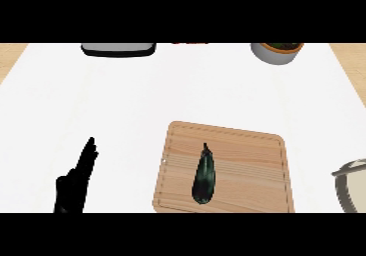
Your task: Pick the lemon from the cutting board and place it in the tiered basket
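A wooden cutting board point(245, 150) lies on the white counter, right of centre near the front edge. On it rests a dark, elongated eggplant-like vegetable point(204, 176), stem pointing away from me; no lemon shows anywhere. A grey metal basket point(353, 186) is cut off by the right edge, just right of the board. My left hand point(77, 181) stands at the lower left with straight fingers pointing up, well left of the board and touching nothing. My right hand is out of the picture.
At the back of the counter sit a dark-rimmed grey tray point(118, 49) on the left and a white pot with a plant point(277, 52) on the right. A small red object point(190, 43) peeks in at the top edge.
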`<state>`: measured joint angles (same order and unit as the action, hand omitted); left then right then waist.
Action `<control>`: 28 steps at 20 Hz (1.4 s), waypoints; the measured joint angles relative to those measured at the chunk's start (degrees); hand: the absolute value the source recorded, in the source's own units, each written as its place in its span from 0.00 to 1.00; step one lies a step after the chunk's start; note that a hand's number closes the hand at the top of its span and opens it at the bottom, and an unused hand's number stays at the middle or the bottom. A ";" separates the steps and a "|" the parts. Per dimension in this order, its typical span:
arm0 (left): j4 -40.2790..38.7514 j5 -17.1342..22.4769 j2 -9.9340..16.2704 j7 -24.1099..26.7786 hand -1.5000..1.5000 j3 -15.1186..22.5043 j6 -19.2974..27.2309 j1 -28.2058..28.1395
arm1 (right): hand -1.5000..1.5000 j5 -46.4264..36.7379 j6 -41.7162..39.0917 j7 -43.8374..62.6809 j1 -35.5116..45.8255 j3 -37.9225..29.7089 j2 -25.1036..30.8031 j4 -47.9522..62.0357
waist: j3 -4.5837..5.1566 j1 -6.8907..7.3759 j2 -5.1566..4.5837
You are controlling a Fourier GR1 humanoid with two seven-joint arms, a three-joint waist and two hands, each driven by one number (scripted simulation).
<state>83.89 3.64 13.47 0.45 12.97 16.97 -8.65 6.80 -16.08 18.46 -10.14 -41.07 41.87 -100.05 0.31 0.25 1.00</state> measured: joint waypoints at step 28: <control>1.63 2.03 0.62 1.27 0.50 -1.47 1.02 -4.18 | 0.00 19.91 -16.78 -8.42 -10.28 -42.66 16.56 47.38 | -0.83 -3.40 -0.10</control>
<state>85.52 5.67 14.09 1.72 11.50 17.99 -12.83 26.71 -32.86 10.04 -20.42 -83.72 58.43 -52.67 -0.52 -3.16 0.89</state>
